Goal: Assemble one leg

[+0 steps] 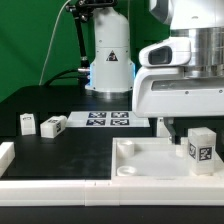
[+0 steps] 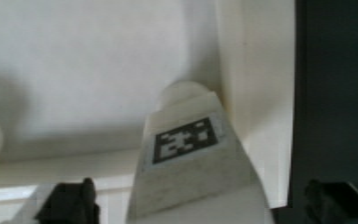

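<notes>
A leg, a small white block with a square tag, stands on the right part of the large white plate. My gripper hangs just over it, one dark finger showing beside it. In the wrist view the leg stands between my two dark fingertips, with a gap on each side. The gripper is open and holds nothing. The plate fills most of that view. Two more legs lie on the black table at the exterior view's left.
The marker board lies flat at the back middle. A white raised rim runs along the exterior view's left and along the front edge. The arm's base stands behind the board.
</notes>
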Controlling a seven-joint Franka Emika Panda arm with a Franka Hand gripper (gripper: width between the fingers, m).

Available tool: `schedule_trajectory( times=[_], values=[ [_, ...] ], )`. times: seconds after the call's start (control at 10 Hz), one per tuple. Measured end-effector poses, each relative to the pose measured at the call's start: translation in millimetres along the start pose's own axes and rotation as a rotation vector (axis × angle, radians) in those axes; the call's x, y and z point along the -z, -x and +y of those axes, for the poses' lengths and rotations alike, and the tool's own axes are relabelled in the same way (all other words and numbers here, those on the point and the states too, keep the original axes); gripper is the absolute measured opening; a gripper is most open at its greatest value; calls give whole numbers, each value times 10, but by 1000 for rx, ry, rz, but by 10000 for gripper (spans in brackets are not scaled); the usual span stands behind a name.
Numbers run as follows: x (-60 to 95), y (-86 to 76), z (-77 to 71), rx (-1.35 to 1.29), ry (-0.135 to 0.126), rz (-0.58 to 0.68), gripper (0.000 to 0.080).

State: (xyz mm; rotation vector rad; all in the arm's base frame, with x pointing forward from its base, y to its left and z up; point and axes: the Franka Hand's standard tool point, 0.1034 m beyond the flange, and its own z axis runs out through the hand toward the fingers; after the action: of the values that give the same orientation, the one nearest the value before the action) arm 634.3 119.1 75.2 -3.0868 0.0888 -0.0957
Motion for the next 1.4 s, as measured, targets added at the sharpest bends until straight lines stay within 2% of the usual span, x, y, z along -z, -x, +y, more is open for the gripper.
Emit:
schedule_trajectory(
  times=[0.1, 0.2, 0.3, 0.6, 0.8, 1.2, 1.4],
  values=[
    [0, 1, -4, -22, -1, 0, 405],
    [0, 1, -4, -22, 0, 0, 405],
    [0, 1, -4, -26, -1, 0, 288],
    [0, 1, -5, -106, -1, 0, 289],
    [-3, 4, -1, -270, -2, -1, 289],
    [-9, -1, 17, -736, -27, 14, 290],
    [-12, 3, 12, -941, -27, 14, 290]
  ],
)
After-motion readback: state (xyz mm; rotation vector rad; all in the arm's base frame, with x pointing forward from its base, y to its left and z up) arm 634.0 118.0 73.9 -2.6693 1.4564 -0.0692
